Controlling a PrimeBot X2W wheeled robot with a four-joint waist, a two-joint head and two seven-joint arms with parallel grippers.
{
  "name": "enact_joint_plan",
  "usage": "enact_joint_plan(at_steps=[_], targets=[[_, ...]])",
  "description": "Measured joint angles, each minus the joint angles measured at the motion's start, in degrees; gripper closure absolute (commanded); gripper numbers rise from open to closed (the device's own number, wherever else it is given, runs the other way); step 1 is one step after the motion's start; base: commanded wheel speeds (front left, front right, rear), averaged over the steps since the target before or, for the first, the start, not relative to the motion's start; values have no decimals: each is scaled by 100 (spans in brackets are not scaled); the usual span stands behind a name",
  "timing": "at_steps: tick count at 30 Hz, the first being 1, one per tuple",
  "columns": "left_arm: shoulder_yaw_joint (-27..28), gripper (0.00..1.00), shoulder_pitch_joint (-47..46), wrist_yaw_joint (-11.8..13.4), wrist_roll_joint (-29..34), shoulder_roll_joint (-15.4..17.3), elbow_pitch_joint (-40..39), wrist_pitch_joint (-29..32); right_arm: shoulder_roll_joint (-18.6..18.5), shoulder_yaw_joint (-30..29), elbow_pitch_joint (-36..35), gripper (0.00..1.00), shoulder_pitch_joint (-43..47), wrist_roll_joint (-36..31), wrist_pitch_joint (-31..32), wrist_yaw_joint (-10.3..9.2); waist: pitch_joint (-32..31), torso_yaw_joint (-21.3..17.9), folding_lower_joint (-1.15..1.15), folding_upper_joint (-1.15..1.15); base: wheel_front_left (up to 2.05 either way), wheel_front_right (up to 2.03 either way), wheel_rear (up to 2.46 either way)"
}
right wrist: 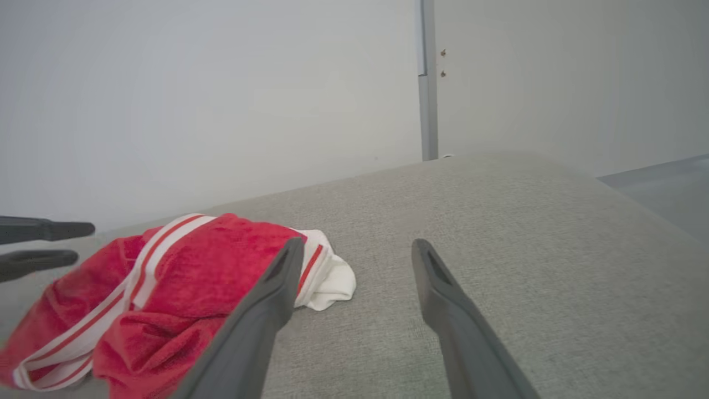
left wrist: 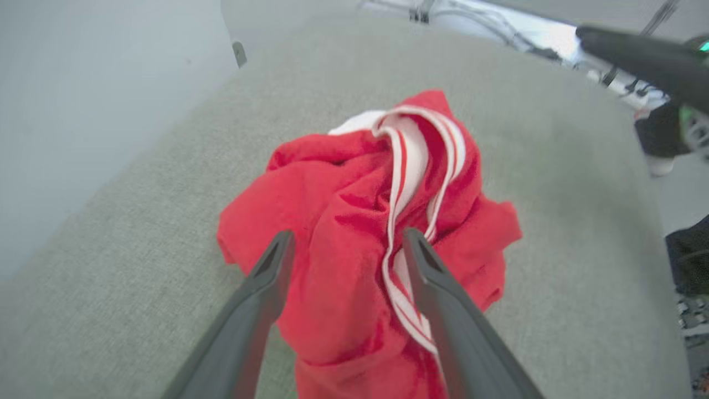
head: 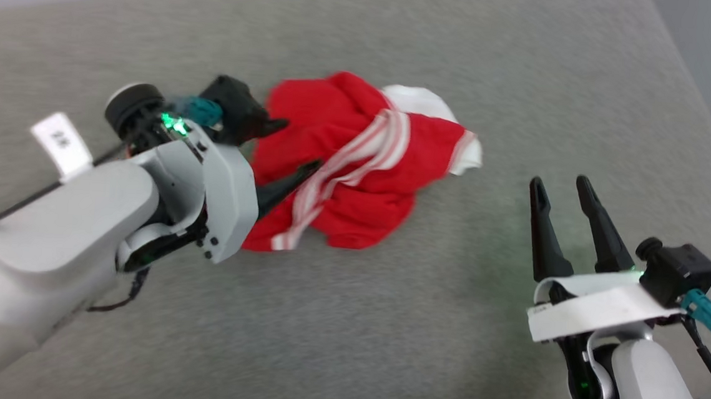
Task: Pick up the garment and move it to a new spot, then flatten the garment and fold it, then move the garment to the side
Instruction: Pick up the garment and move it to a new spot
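Garment point(head: 358, 162) lies crumpled at the centre of the grey fabric surface point(head: 384, 327). Left end effector point(head: 301, 143) is open, hovering above the garment's left folds and gripping nothing. Right end effector point(head: 561, 181) is open, well apart to the right. To flatten, each should seize an opposite hem and draw outward evenly.

A wide grey fabric-covered surface point(head: 382, 351) meets a plain pale wall point(right wrist: 221, 83) — a grey vertical strip point(right wrist: 427, 111) runs up it

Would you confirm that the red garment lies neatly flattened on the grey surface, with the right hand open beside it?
Not flattened: the head view shows the garment crumpled in a heap on the grey surface, the right hand open beside it.
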Motion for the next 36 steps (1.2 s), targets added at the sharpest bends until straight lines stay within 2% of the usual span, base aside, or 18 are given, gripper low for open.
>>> enact_joint_plan(at_steps=[4, 8, 13, 15, 19, 26, 30, 36], targets=[[141, 0, 262, 0, -746, -109, 121, -890, -121, -49, 110, 0, 106, -102, 0, 0, -253, 395, 0, 0, 0, 0, 0], [189, 0, 802, 0, -1011, -156, 555, -1724, -241, -100, 194, 0, 232, -114, 1, -1, -491, 791, 0, 0, 0, 0, 0], [506, 0, 1621, 1, -1163, -497, 1212, -2048, -447, -146, 244, 0, 309, -88, 1, -1, -742, 1270, 0, 0, 0, 0, 0], [1033, 0, 1941, 1, -1112, -688, 1339, -2056, -521, -212, 248, 0, 352, -59, 0, -1, -833, 1462, 0, 0, 0, 0, 0], [2140, 0, 2783, 1, -606, -1042, 1415, -2076, -637, -323, 252, 0, 487, -11, 0, 0, -1013, 1827, 0, 0, 0, 0, 0], [4112, 0, 4287, 110, 722, -1541, 1301, -2076, -872, -489, 259, 0, 834, 22, 0, 0, -1383, 2294, 0, 0, 0, 0, 0], [5168, 0, 5068, 332, 1513, -1807, 935, -2076, -945, -521, 264, 0, 1074, 20, 0, 0, -1612, 2432, 0, 0, 0, 0, 0], [6556, 0, 6181, 452, 2470, -2273, 151, -2076, -979, -569, 181, 0, 1300, 20, 0, 0, -1867, 2460, 0, 0, 0, 0, 0]])
